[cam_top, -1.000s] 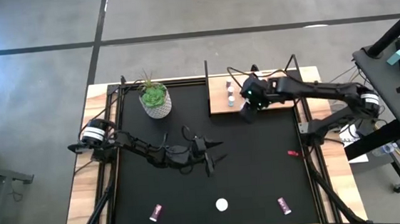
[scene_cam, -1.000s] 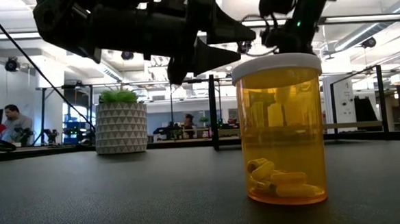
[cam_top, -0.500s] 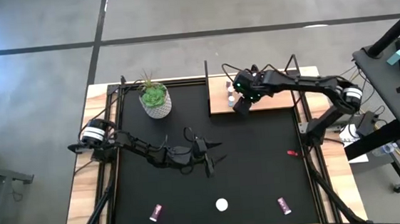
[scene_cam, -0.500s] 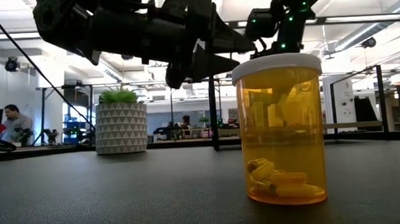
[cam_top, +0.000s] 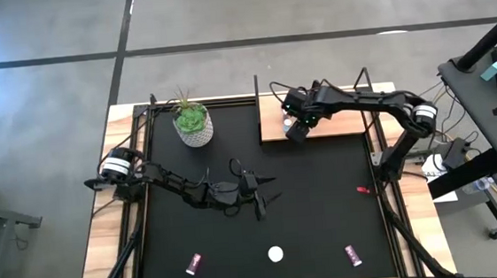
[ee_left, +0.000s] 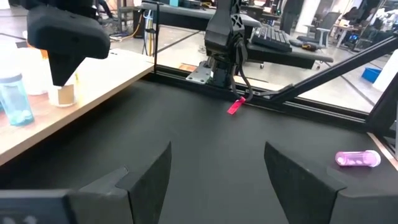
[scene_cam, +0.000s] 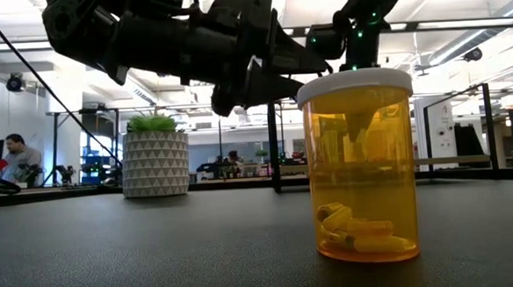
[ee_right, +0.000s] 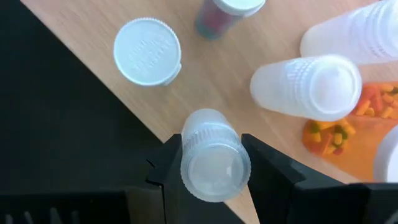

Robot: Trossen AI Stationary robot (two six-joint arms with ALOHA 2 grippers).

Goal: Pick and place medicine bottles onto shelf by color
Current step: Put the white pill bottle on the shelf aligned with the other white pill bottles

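Note:
My right gripper (cam_top: 294, 128) hangs over the light-wood shelf (cam_top: 336, 123) near its left end, shut on a small white-capped bottle (ee_right: 214, 163). Several more bottles stand on the shelf: a white cap (ee_right: 147, 51), a teal one (ee_right: 225, 14) and white ones (ee_right: 311, 87). My left gripper (cam_top: 269, 197) stands open above the middle of the black mat, fingers level and empty. On the mat near the front edge lie two pink bottles (cam_top: 193, 264) (cam_top: 354, 255), and an orange white-capped bottle (scene_cam: 359, 164) stands upright on its base. My right gripper pinches the bottle's upper end (ee_right: 214, 134) between its two fingers, one on each side. The fingers come steeply from above. The bottle stays upright, its lower part (ee_left: 62, 94) showing below the fingers over the shelf's near edge; whether its base touches the board I cannot tell.
A white patterned pot with a green plant (cam_top: 193, 125) stands at the mat's far left. A small pink piece (cam_top: 364, 189) lies near the right rail. Black upright posts (cam_top: 257, 103) stand at the shelf's ends. Bare mat lies between the left gripper and the shelf.
My right gripper has carried the bottle toward the table's left along the shelf's near edge and sunk a little, tipping more steeply downward; it stays shut on the bottle.

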